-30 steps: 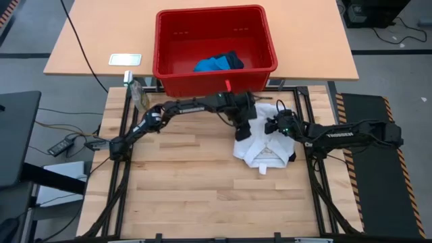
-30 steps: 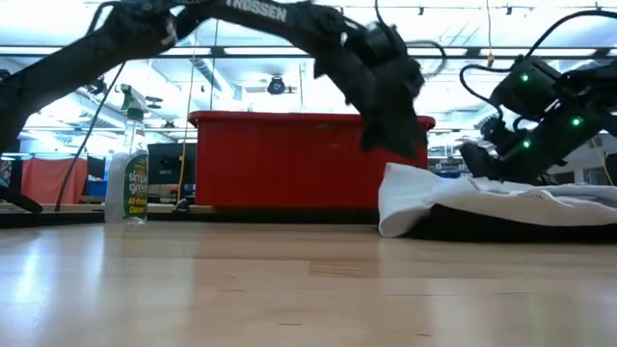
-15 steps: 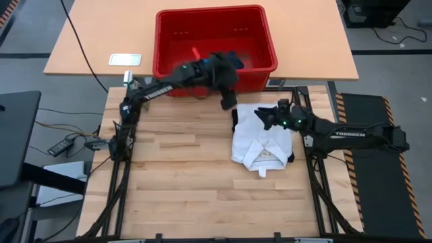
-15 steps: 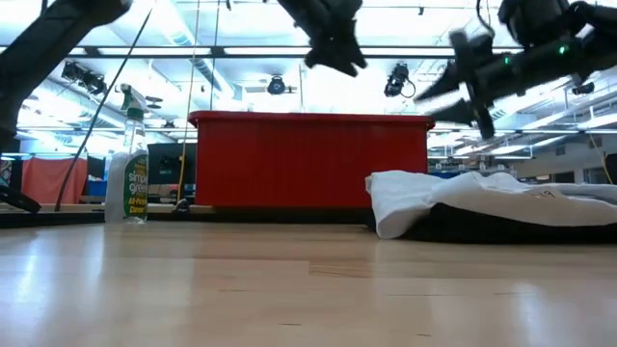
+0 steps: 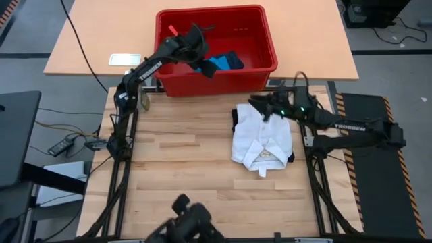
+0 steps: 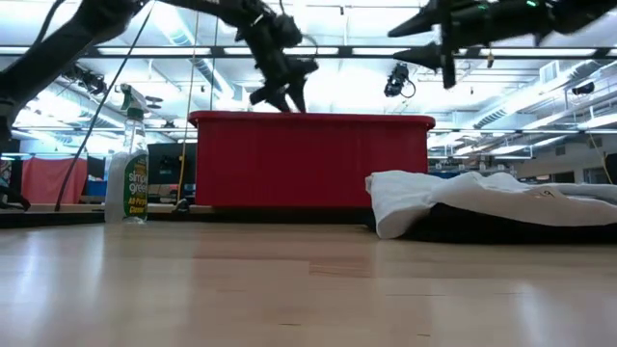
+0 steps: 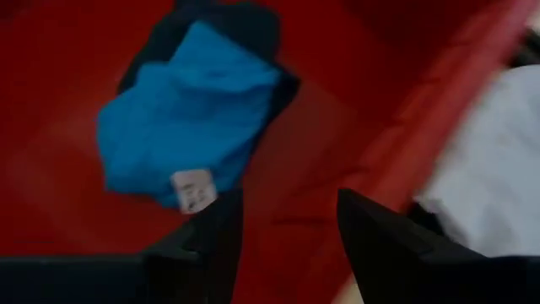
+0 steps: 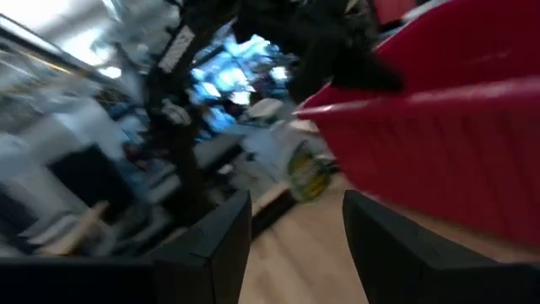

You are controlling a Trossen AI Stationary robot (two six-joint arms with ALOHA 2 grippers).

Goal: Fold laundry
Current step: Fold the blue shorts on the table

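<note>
Here, nearest first.
Tabletop (image 5: 189,175): wooden; a dark blurred shape sat at its near edge in the high view, too unclear to name.
White garment (image 5: 262,135): lay folded on the tabletop toward the right side, collar showing, with a black shirt (image 5: 235,119) peeking from under its edges.
Right gripper (image 5: 258,108): hung above the far corner of the white garment, its fingers (image 8: 211,245) parted and holding nothing.
Red basket (image 5: 214,79): stood just beyond the tabletop's far edge, on a second surface.
Blue piece (image 7: 181,127): lay crumpled on the basket floor, with a dark cloth behind it and a small white tag showing.
Left gripper (image 5: 202,37): was over the basket, above and just beside the blue piece, fingers (image 7: 215,245) apart and empty.
Spray bottle (image 6: 127,173): stood near the basket's left corner.
Risk, judged: the fingers could close on the dark cloth together with the blue piece, since the two lay bunched.
Risk, judged: lifting out, the arm could catch the basket's rim and drag it.
Risk, judged: the right gripper, if lowered onto the folded pile, could snag and undo it.
</note>
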